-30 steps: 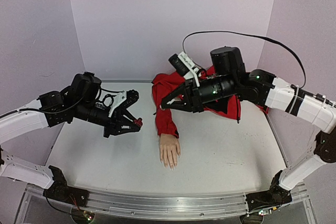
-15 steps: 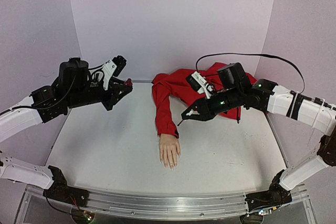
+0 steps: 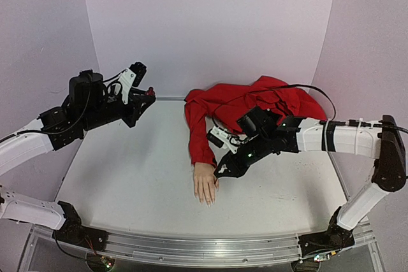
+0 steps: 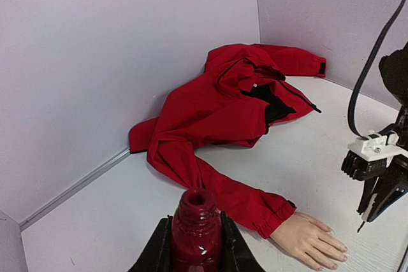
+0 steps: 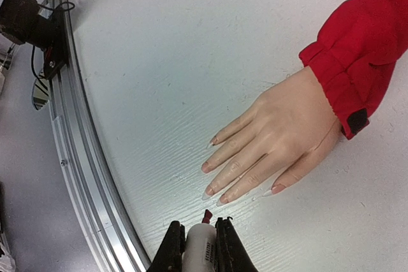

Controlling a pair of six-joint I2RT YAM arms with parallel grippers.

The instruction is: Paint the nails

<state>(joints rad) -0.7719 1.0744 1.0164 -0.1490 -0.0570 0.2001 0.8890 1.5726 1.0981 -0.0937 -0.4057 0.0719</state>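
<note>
Within the last second the two arms have parted. The left claw [image 3: 145,97] has swung up and back to the far left corner, and the right claw [image 3: 223,170] has dropped from above the crumpled red jacket [image 3: 255,103] to just beside the pale flesh-coloured mannequin hand [image 3: 206,185], which lies palm down on the white counter [image 3: 127,176] at the end of the red sleeve [image 3: 199,135]. The left claw is closed around the small dark-red glass polish bottle [image 4: 196,227], held upright with its neck open. The right claw is clamped on the white brush cap [image 5: 201,250], and the dark-red brush tip [image 5: 207,216] points at the fingertips, near them but apparently not yet touching. The nails [image 5: 206,168] are all a natural pink with no polish visible, so painting has not begun. The brush looks loaded and out of the bottle, and the step in hand appears to be the final approach to a first nail. That will call for a fine, slow descent, since a slip would smear the finger or the counter.
</note>
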